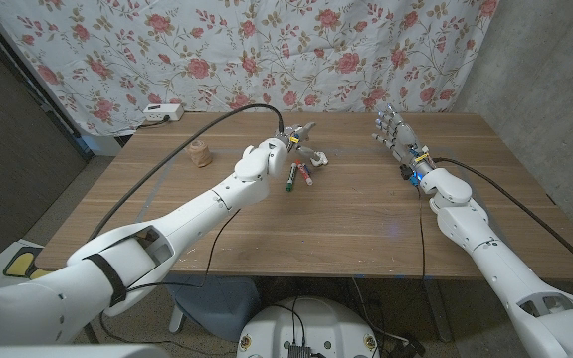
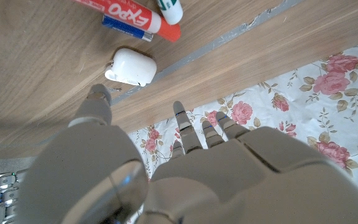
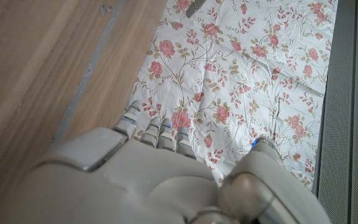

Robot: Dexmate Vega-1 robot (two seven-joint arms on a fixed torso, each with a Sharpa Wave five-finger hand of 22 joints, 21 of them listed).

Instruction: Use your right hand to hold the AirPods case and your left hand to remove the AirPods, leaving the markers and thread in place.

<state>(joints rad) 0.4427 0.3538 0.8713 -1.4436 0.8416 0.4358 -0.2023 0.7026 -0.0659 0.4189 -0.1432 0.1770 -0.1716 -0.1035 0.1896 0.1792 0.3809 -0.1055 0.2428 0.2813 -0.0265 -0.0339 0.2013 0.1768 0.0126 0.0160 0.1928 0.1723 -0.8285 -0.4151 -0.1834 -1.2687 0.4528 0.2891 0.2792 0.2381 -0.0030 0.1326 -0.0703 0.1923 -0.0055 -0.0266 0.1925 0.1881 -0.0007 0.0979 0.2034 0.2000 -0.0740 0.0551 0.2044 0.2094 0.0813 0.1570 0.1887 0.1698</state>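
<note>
Partly hidden in the head view, the AirPods case [image 1: 318, 157] lies by the tip of the left thumb, but most of it can be made out there. Seen from the left wrist, the case [image 2: 130, 66] is a small, smooth white box with rounded corners, lying closed on the wooden table [image 2: 36, 68]; what it holds cannot be seen. The left hand [image 2: 166, 174] hovers over the table near the case, its fingers [image 2: 182, 121] spread and holding nothing, the thumb tip close to the case but not touching it.

Just beside the case lie the markers [image 1: 299, 176], close together. The left wrist view cuts them off at the picture's edge: a red marker [image 2: 129, 15] with white "EXPO" lettering, a blue one [image 2: 126, 28] touching it, and a white-bodied one with a green band [image 2: 169, 6].

A small tan, lumpy object [image 1: 202, 153] sits well apart on the table toward the robot's left; it is too small to tell what it is.

The right hand [image 1: 398, 134] is raised over the far right part of the table, well apart from the case, fingers apart and empty. In the right wrist view its fingers [image 3: 157, 134] reach toward a floral cloth [image 3: 241, 68] with pink roses on white.
</note>
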